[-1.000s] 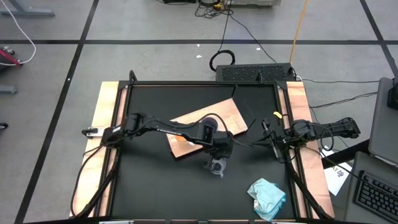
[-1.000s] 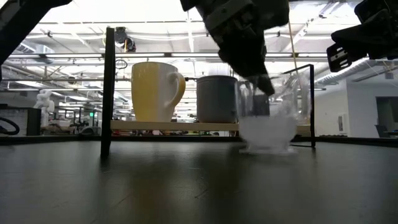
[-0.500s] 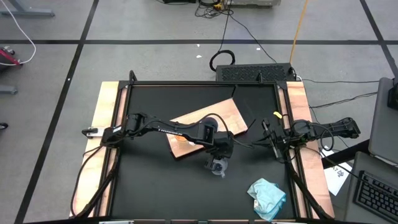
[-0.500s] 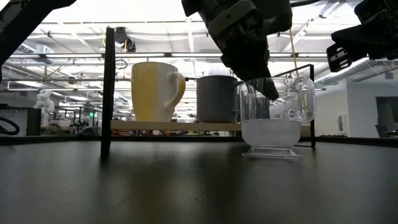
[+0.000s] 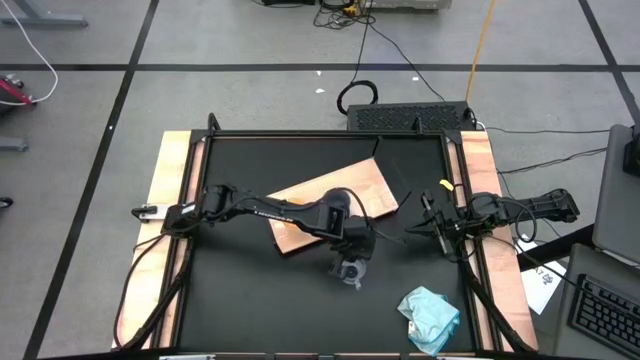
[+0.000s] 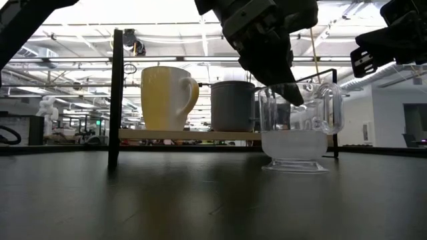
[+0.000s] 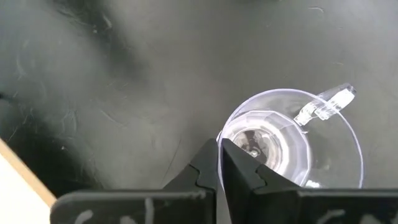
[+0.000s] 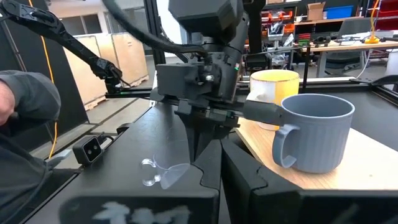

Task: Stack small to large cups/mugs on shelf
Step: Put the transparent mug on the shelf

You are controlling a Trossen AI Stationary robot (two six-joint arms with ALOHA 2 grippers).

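I see a black tabletop (image 5: 250,300) in a workshop hall. My left gripper (image 7: 219,163) pinches the rim of the clear glass cup (image 6: 297,130), which stands on the table beside the wooden shelf (image 5: 375,185) bearing the orange mug (image 6: 167,98) and blue-grey mug (image 8: 314,130). The right gripper (image 5: 412,230) waits closed nearby; a teal cloth (image 5: 432,315) lies apart.

Three drinking vessels — one yellow-orange mug (image 6: 167,97), one blue-grey mug (image 8: 317,131) and one clear glass cup (image 6: 298,127) (the only one off the board). One light-wood shelf (image 5: 372,185), one pale teal cloth (image 5: 432,316), and two dark arms, each with one gripper.
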